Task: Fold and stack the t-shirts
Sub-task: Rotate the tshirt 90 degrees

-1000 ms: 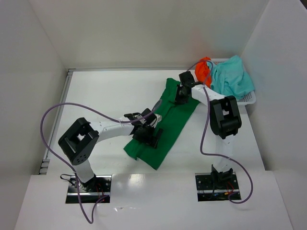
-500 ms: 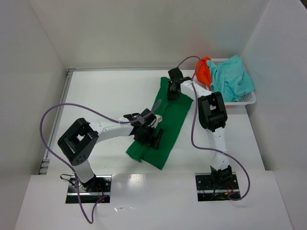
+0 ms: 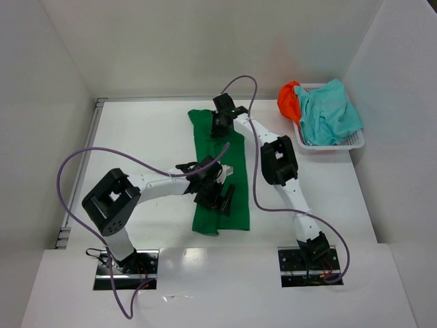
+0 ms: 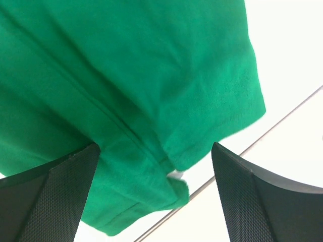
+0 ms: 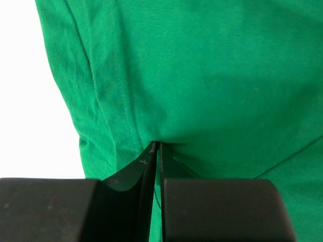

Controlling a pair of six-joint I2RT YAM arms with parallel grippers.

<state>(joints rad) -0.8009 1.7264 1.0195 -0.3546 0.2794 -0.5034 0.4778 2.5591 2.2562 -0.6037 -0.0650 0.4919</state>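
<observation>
Straightening before the fold, I judge: the dark green cloth t-shirt [image 3: 237, 213] lies lengthwise on the white table [image 3: 136, 137], far end pinched tight in the right gripper [image 5: 155, 146], left gripper [image 4: 156, 151] gaping over the near hem (nothing held), which it should next grasp.

From above and behind the arms we look down on the whole table [image 3: 150, 137], while our two wrist views press close against the same green t-shirt [image 3: 237, 208].
</observation>
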